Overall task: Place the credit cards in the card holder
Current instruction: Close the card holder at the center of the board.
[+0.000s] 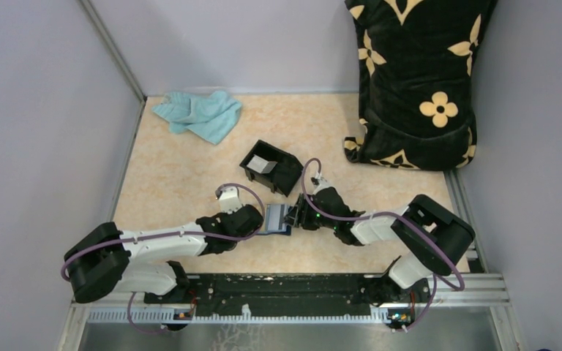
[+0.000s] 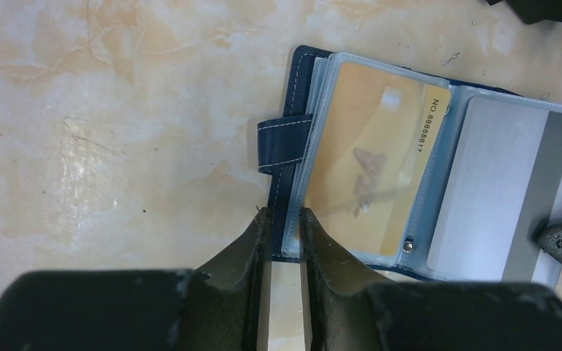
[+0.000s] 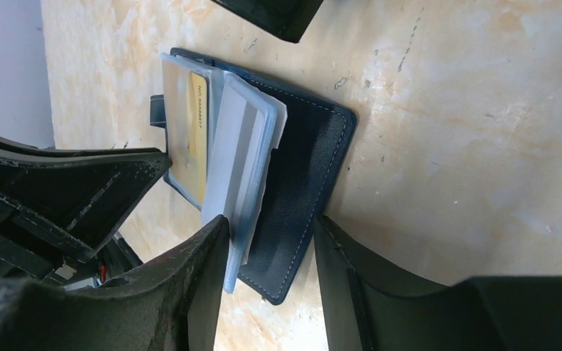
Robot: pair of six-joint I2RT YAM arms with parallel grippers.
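Left end effector (image 2: 285,219) pinches the open card holder's (image 2: 293,157) tabbed edge.

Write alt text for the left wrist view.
An open navy card holder lies on a marbled beige table, an orange-yellow card in a clear sleeve and a grey-white card beside it. The left tool straddles the holder's near edge beside its tab.

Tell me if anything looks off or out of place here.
The grey card sits fully in its sleeve in the open card holder. The orange card is seated. Otherwise, only a crumpled teal cloth and a big black patterned cushion lie at the back.
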